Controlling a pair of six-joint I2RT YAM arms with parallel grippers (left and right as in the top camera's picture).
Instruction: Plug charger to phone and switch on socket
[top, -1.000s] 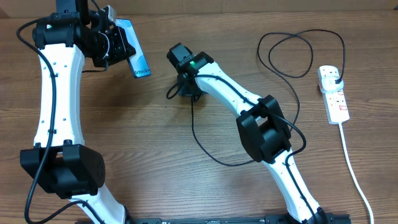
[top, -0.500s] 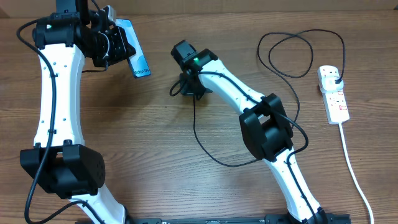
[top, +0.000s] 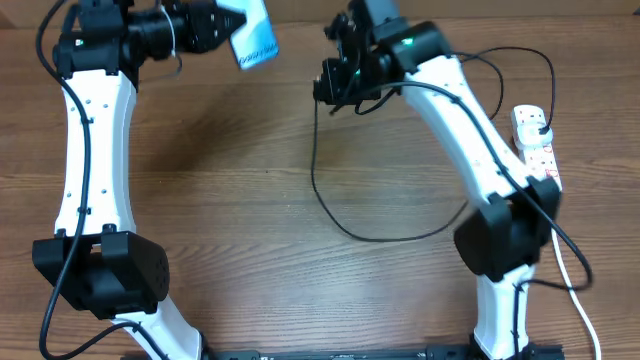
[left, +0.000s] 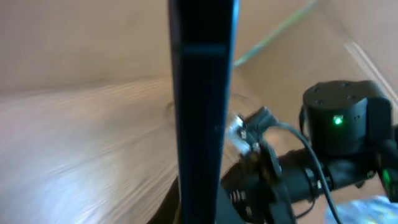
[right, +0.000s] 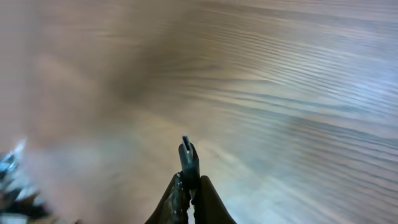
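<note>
Pinching the charger (right: 186, 153) tip, the right end effector (right: 188, 179) has the phone (top: 257, 42) just to its left, clamped in the left end effector (top: 222, 22).

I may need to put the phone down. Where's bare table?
The widest bare table lies between the left arm and the charger loop, with more along the front edge below that loop. It is crowded on the right: socket, white cord and right arm.
</note>
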